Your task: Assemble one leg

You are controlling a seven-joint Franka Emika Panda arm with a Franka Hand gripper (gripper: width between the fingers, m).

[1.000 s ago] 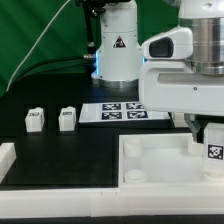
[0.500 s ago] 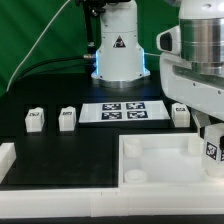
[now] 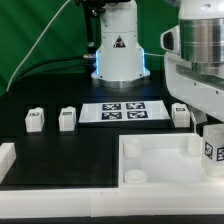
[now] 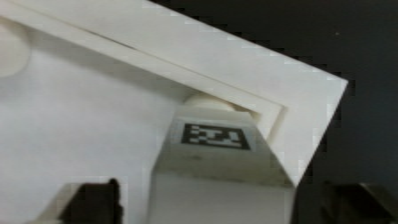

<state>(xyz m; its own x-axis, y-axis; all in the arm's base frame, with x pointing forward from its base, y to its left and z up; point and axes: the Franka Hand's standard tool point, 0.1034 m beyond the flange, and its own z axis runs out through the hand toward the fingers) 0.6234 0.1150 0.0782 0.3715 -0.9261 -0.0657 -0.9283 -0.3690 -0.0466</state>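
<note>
My claw (image 4: 222, 205) stood open around the leg (image 4: 217, 150) at the tray's (image 3: 150, 165) corner

Both fingers (image 4: 89, 203) were spread clear of the leg, with a gap on each side, so I gripped nothing. The leg stood upright at the white tray's near corner socket, at the exterior view's right, with its tag showing. Three spare legs (image 3: 68, 119) sat apart on the black table (image 3: 60, 150), two at the exterior view's left of the marker board (image 3: 122, 111) and one at its right

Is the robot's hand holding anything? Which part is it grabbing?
Nothing is held. The hand is open: its fingers stand clear on either side of the leg, which sits in the corner of the tray.
</note>
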